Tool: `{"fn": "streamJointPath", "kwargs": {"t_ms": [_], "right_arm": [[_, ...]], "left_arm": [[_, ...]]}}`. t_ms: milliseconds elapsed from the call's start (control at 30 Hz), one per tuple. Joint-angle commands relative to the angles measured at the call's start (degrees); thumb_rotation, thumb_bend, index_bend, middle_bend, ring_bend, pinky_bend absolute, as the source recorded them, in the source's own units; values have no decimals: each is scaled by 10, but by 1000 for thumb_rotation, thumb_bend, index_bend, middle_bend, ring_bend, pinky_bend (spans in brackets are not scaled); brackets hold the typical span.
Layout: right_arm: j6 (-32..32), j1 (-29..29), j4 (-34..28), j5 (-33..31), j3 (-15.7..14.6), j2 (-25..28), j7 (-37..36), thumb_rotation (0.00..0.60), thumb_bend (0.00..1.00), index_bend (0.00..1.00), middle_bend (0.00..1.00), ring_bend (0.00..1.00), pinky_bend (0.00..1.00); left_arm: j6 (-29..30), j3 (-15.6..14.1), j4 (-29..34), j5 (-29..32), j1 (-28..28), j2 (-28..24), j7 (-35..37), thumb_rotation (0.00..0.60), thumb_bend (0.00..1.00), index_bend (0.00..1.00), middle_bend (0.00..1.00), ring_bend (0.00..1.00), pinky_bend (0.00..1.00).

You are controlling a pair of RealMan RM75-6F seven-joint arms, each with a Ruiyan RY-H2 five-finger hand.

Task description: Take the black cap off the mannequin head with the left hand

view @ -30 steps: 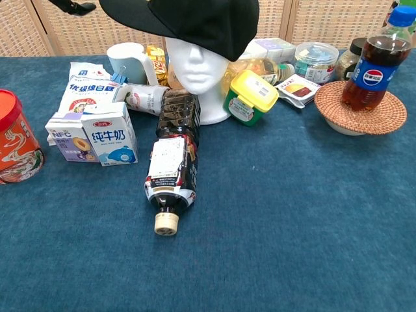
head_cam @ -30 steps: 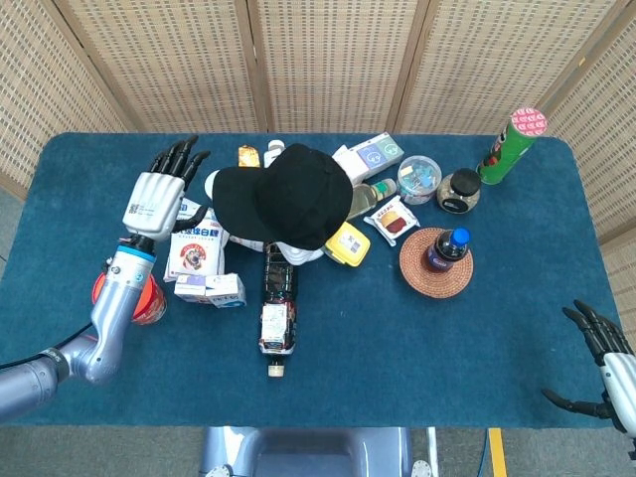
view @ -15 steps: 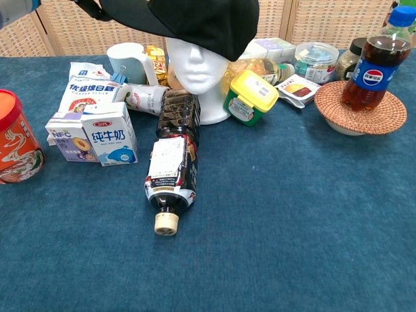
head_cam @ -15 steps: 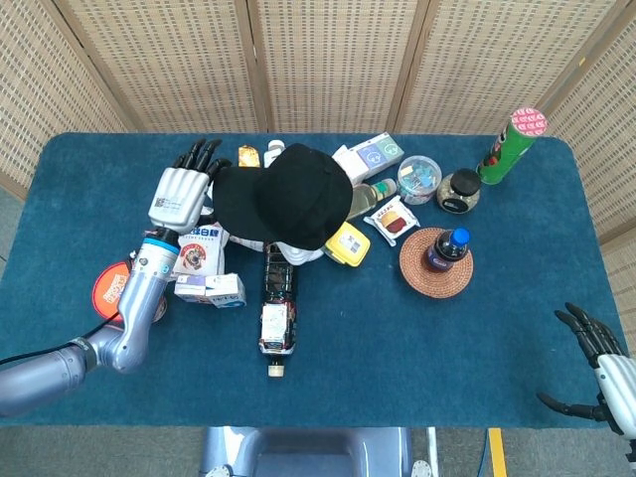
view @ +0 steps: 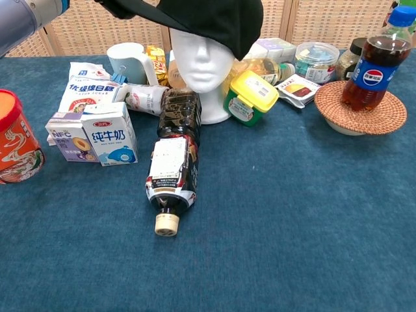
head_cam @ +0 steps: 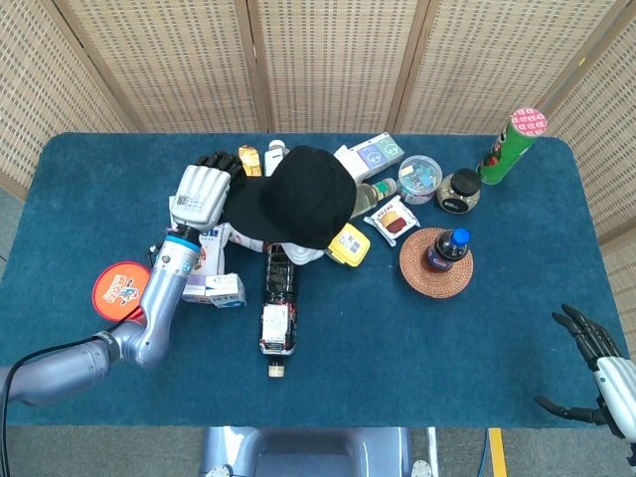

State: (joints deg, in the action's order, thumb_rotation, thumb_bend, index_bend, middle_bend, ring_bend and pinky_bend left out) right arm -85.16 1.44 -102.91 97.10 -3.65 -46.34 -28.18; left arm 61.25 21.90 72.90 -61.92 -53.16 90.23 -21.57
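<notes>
Left hand (head_cam: 204, 191) at cap (head_cam: 293, 197) brim, upper centre; grip unclear. Cap sits on mannequin head (view: 203, 71). Risk: skewed pull tips head onto bottle (view: 174, 157). Right hand (head_cam: 596, 370) spread, idle.

From my seat the cap (head_cam: 298, 196) looks like matt black cloth, sitting on a smooth, matt white head (view: 201, 68). My left hand (head_cam: 204, 189) shows glossy white shell with black fingers (head_cam: 221, 161); its arm (head_cam: 149, 318) is satin grey metal. The table (head_cam: 397, 348) wears napped blue cloth. The bottle (view: 172, 162) is shiny plastic with a paper label; the coaster (view: 364, 107) is rough woven wicker.
</notes>
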Motion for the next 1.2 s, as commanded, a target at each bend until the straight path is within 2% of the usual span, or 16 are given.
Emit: {"fn": "streamJointPath", "kwargs": {"t_ms": [33, 367, 633, 967, 1200], "right_arm": [[-2, 0, 1, 2, -1, 0, -2, 600, 69, 71, 0, 0, 0], [-4, 1, 2, 8, -6, 0, -3, 600, 69, 71, 0, 0, 0], [-4, 3, 1, 10, -8, 0, -2, 600, 68, 72, 0, 0, 0], [0, 6, 0, 9, -11, -1, 0, 600, 69, 72, 0, 0, 0], [-1, 7, 0, 12, -13, 0, -2, 600, 69, 71, 0, 0, 0]], "left_arm": [[9, -3, -7, -8, -2, 5, 5, 600, 420, 592, 409, 310, 416], [60, -6, -30, -40, 6, 14, 16, 600, 458, 737, 546, 435, 598], [122, 6, -50, -78, 10, 19, 45, 600, 459, 755, 563, 450, 606], [266, 60, -129, -127, -10, 81, 105, 600, 458, 759, 571, 461, 612], [292, 78, -112, -129, -4, 63, 105, 600, 457, 759, 571, 463, 614]]}}
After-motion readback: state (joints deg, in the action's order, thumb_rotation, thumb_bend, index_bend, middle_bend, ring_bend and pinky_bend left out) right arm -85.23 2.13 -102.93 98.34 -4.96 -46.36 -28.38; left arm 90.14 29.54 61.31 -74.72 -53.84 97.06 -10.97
